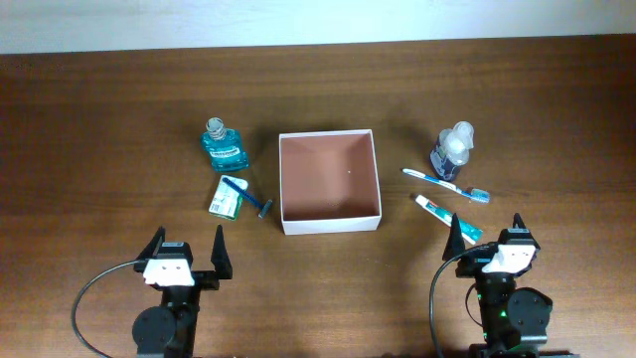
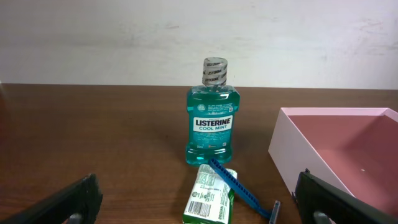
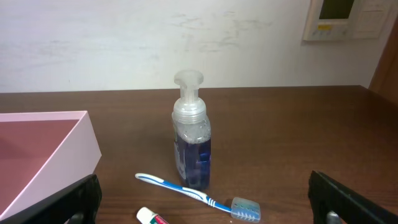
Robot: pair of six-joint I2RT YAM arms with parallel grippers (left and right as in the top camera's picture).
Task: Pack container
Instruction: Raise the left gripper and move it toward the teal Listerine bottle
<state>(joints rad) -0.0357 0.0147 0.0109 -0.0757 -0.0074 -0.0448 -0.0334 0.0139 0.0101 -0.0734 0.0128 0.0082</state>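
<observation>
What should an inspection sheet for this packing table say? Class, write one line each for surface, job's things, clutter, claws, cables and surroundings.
Surface: brown wooden table, no spills seen.
Job's things: container open, empty, mid-table.
Clutter: on its left, mouthwash bottle standing, razor resting partly on packet; on its right, pump bottle standing, toothbrush and toothpaste tube lying flat.
Claws: left claw and right claw open, holding nothing, near the front edge.
Cables: left cable and right cable, black, loop beside each claw's wrist.
Surroundings: white wall behind; wall panel at the right.
</observation>
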